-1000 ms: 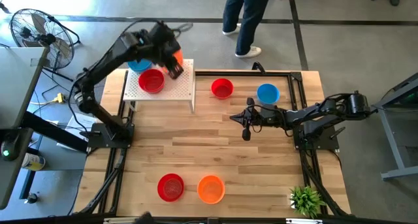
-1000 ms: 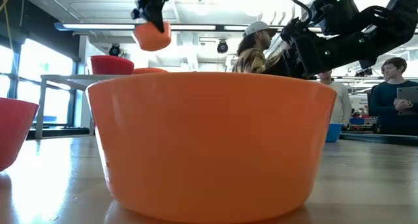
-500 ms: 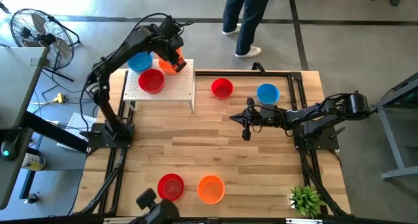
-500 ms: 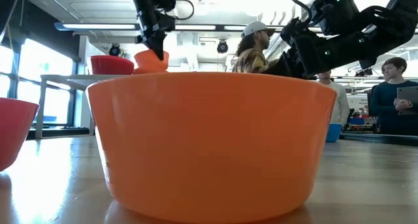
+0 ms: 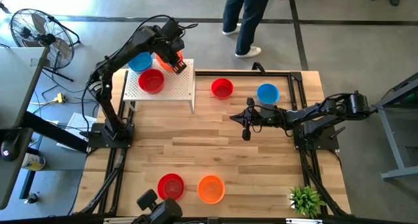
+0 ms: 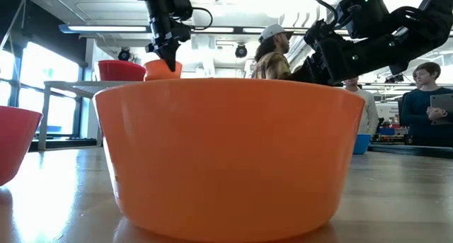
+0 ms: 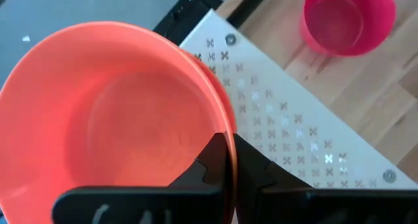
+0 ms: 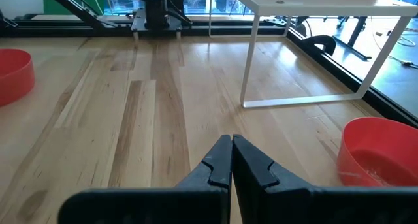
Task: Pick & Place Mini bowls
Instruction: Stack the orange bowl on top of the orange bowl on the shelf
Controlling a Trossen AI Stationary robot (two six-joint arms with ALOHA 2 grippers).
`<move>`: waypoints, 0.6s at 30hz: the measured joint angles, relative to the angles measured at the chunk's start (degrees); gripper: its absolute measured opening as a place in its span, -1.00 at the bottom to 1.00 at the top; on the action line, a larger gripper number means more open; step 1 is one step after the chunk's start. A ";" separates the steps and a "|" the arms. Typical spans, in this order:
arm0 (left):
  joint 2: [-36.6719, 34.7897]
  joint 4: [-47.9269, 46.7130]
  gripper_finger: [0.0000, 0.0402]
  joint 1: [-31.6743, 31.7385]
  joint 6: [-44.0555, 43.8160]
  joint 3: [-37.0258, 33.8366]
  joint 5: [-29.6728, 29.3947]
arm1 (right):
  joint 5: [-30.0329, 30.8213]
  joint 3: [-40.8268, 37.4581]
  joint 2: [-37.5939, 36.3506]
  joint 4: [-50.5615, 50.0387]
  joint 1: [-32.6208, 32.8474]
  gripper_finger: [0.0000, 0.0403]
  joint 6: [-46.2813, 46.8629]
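Note:
My left gripper (image 5: 171,59) is over the far right corner of the white perforated stand (image 5: 179,87), shut on an orange mini bowl (image 7: 111,119). In the low view this bowl (image 6: 161,69) shows at the height of the stand's top, its base hidden. A blue bowl (image 5: 138,61) and a red bowl (image 5: 151,81) sit on the stand. More bowls rest on the table: red (image 5: 222,88), blue (image 5: 268,93), red (image 5: 171,186) and orange (image 5: 210,189). My right gripper (image 5: 235,117) hovers shut at mid-table, holding nothing. My left gripper pinches the orange bowl's rim (image 7: 225,123), one finger inside the bowl and one outside. The fingers (image 6: 170,55) come from above, pointing steeply down. The bowl is upright, mouth up; whether its base touches the stand I cannot tell.
A small green plant (image 5: 305,199) stands at the near right corner. A black frame (image 5: 297,87) runs along the table's edges. A fan (image 5: 36,31) stands off the far left, and a person (image 5: 245,21) walks beyond the far edge. Bare wood lies at mid-table.
My left gripper has come down toward the stand's top with the orange bowl, still shut on its rim. In the low view the bowl has sunk from well above the stand to the level of its top. Most of the descent came early in the second.

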 joint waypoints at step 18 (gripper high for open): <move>0.00 -0.12 -0.92 -3.50 0.20 0.00 -3.36 | -0.02 0.00 0.00 0.00 0.00 -1.00 -0.04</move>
